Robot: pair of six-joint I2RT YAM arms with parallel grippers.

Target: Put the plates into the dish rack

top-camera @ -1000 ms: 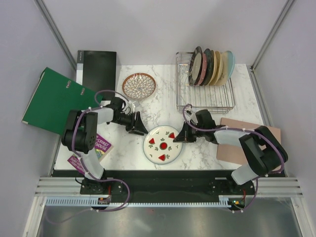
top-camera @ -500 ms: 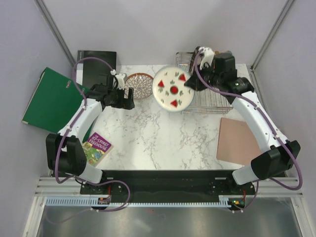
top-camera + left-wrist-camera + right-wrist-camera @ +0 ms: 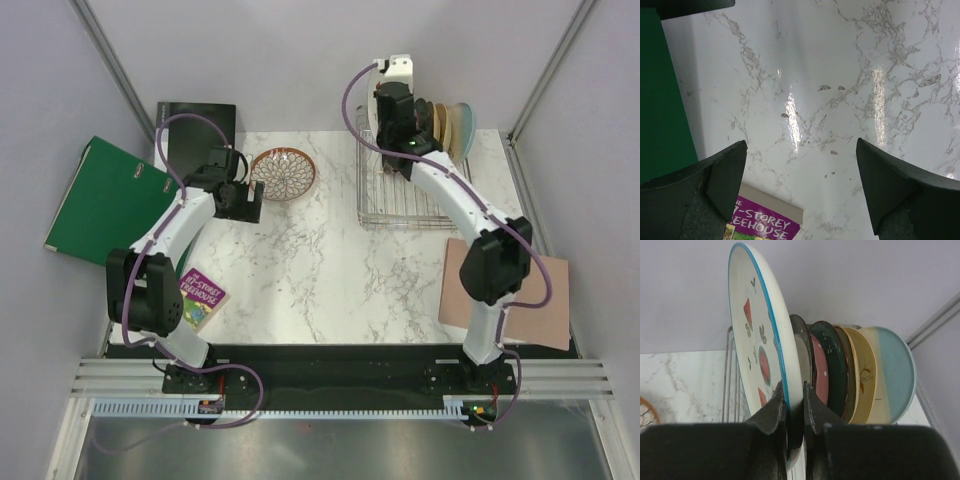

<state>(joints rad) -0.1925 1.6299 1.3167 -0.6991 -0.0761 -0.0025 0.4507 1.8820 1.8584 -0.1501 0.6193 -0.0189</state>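
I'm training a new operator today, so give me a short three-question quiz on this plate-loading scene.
1. True or false: the right gripper is clamped on the rim of the fruit-motif plate, holding it upright at the dish rack.
2. Multiple choice: the brown lattice plate lies A) in the dish rack, B) flat on the table, C) on the pinkish board.
3. Fill in: the left gripper hangs over bare marble with its jaws ___.
Key: 1 true; 2 B; 3 open.
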